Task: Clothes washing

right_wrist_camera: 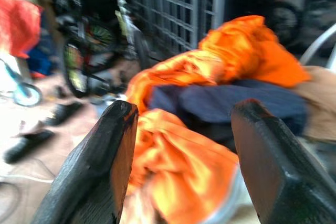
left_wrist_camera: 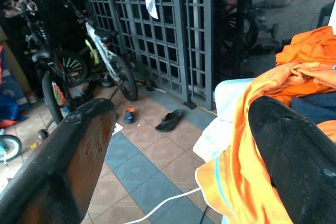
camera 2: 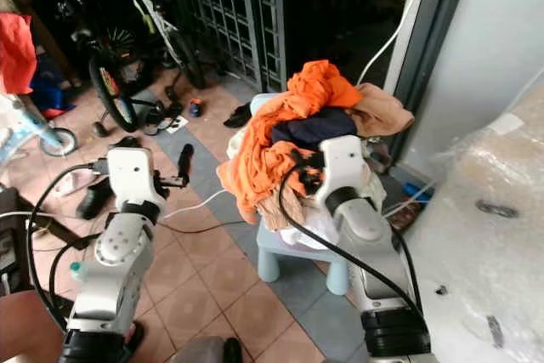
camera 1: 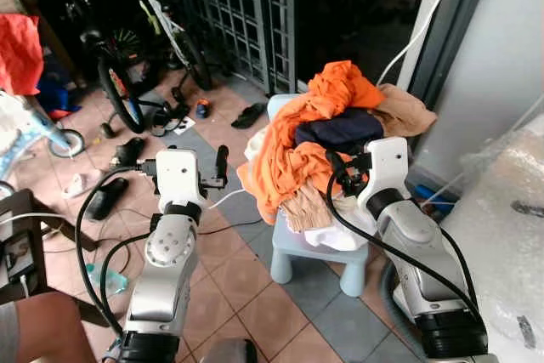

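Orange cloth [camera 1: 293, 163] soft/matt, stool [camera 1: 293, 248] smooth plastic, floor tiles [camera 1: 246, 295] matt.

A stool [camera 1: 299, 248] stands on the floor [camera 1: 255, 295] ahead of me, to my right, with the clothes [camera 1: 327, 138] heaped on it. My right gripper [right_wrist_camera: 181, 150] is up at the near side of the heap, jaws apart. My left gripper [left_wrist_camera: 178, 150] is held left of the stool, jaws apart too. A bike [camera 1: 127, 48] leans before the gate [camera 1: 238, 6] behind, and sandals [camera 1: 249, 115] lie on the floor between gate and stool.
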